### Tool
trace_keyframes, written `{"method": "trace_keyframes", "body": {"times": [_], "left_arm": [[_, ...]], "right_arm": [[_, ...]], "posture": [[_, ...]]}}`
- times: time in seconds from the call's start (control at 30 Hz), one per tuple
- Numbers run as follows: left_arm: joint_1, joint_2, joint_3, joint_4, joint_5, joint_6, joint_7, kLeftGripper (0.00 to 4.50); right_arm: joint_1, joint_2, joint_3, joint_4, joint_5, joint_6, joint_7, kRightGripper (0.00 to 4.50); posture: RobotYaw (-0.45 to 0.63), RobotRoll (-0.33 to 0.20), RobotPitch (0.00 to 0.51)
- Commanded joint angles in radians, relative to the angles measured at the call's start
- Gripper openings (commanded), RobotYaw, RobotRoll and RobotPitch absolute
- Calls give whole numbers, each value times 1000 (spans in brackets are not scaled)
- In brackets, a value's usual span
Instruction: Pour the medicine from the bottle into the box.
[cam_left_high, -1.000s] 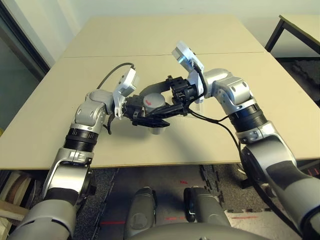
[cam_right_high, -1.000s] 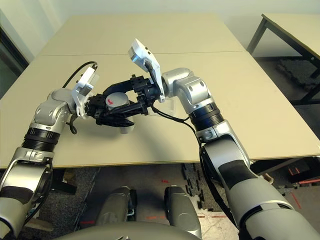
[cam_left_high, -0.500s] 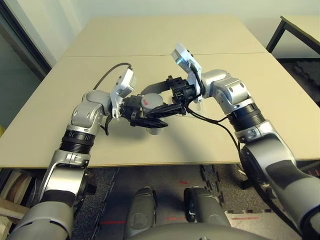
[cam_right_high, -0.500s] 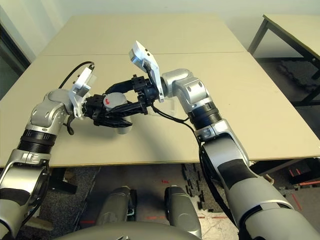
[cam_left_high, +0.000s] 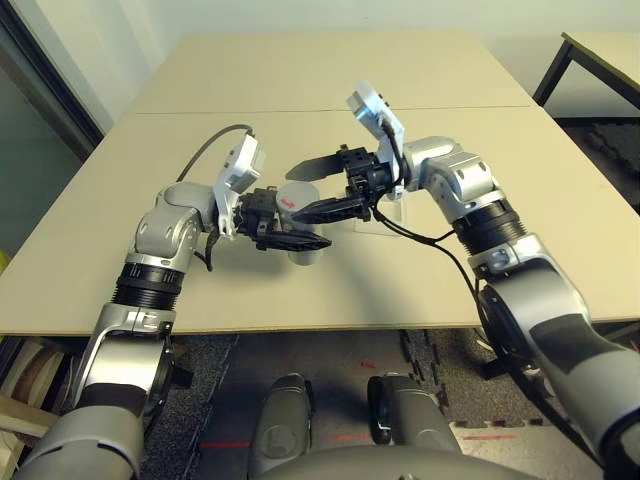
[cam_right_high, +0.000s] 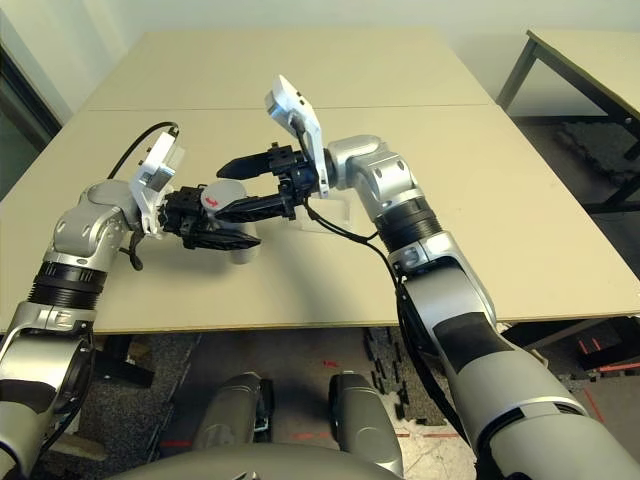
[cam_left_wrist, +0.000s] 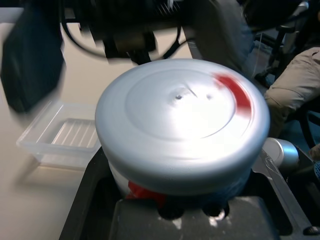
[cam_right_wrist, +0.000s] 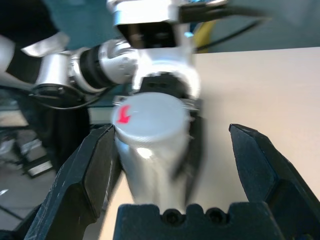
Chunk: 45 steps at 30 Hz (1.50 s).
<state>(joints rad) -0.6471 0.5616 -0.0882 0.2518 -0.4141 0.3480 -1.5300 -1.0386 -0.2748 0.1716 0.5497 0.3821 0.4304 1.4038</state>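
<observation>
Just above the middle of the table (cam_left_high: 120, 230), the left gripper (cam_left_high: 285, 230) is clamped on the bottle (cam_left_high: 296, 197), holding it off the surface. Facing it from three o'clock, the right gripper (cam_left_high: 318, 187) has its fingers spread wide around the bottle's end. At three o'clock from the bottle, the box (cam_left_wrist: 60, 135) lies flat.

No readable text; only a red mark on the bottle (cam_left_wrist: 182, 127)
</observation>
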Motion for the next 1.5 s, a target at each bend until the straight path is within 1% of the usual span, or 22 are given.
{"method": "trace_keyframes", "body": {"times": [0.03,0.2,0.4,0.63,0.87,1.13,1.5], "left_arm": [[14,8,-6,1,-5,-15,-13,2855],[16,14,0,16,-3,-25,-13,2855],[11,9,-2,32,0,-35,-10,2855],[-7,6,-5,64,4,-53,-13,2855],[-14,-1,-10,73,6,-61,-9,2855],[-19,-6,-14,79,6,-68,-7,2855],[-18,-10,-18,64,5,-61,-3,2855]], "right_arm": [[19,-54,-47,-33,14,27,-6,4500],[47,-120,-67,-63,11,52,-9,4500],[65,-117,-64,-149,33,101,-19,4500],[74,-57,-19,-228,36,123,-26,4500],[56,17,35,-240,15,103,-41,4500],[34,88,77,-189,-30,41,-73,4500],[-23,173,81,-53,-77,-66,-101,4500]], "posture": [[32,0,44],[26,0,43],[21,0,41],[19,0,36],[20,0,34],[24,0,30],[39,0,31]]}}
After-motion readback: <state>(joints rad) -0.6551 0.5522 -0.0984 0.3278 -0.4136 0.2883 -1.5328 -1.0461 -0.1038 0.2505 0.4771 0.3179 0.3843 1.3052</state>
